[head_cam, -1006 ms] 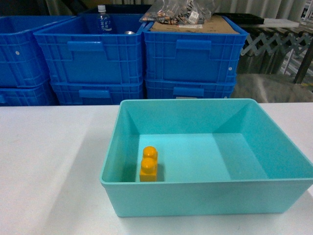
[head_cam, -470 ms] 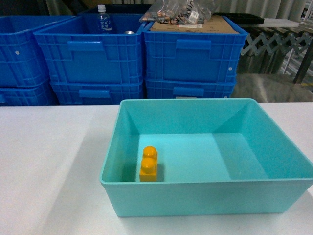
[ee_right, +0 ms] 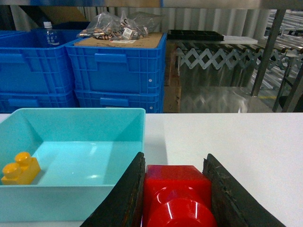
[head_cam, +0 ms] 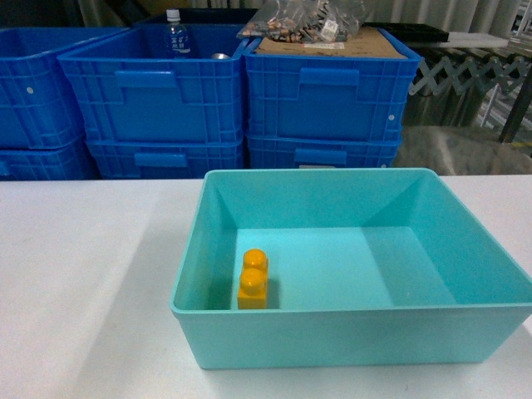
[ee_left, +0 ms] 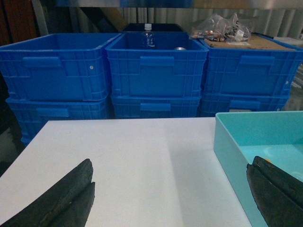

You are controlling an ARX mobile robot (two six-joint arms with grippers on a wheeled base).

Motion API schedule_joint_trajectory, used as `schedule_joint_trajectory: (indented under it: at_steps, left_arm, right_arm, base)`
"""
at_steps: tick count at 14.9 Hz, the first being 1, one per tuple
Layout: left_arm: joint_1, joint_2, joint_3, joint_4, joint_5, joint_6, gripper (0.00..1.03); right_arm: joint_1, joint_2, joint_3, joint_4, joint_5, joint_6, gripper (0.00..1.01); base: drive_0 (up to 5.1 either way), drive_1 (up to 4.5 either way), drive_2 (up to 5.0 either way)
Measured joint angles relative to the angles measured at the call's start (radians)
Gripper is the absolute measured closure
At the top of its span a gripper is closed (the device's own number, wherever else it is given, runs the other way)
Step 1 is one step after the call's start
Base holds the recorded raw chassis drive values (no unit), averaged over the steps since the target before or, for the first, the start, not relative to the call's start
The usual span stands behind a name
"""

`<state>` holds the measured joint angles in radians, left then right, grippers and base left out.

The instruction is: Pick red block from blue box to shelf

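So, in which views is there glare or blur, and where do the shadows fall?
Right wrist view: the red block between the right gripper's fingers carries a bright curved highlight, and it looks soft because it is so close. Left wrist view: the left gripper's fingers are dark and blurred. Head view: a soft shadow lies on the table left of the blue box; the background is dim.

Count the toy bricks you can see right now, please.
2. The red block sits clamped between the right gripper fingers, outside the blue box. An orange-yellow brick lies on the box floor, near-left corner. None else visible.
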<state>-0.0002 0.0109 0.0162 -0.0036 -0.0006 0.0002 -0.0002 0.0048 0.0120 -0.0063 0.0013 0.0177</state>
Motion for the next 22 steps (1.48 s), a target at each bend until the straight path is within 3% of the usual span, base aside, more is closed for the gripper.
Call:
schedule_joint_trajectory:
  at_steps: [22]
  left_arm:
    - [0.0,0.0,0.0,0.0,0.0,0.0,0.05]
  right_arm:
    - [0.0,0.0,0.0,0.002,0.0,-0.001,0.72]
  base:
    - [-1.2,-1.23,-1.2]
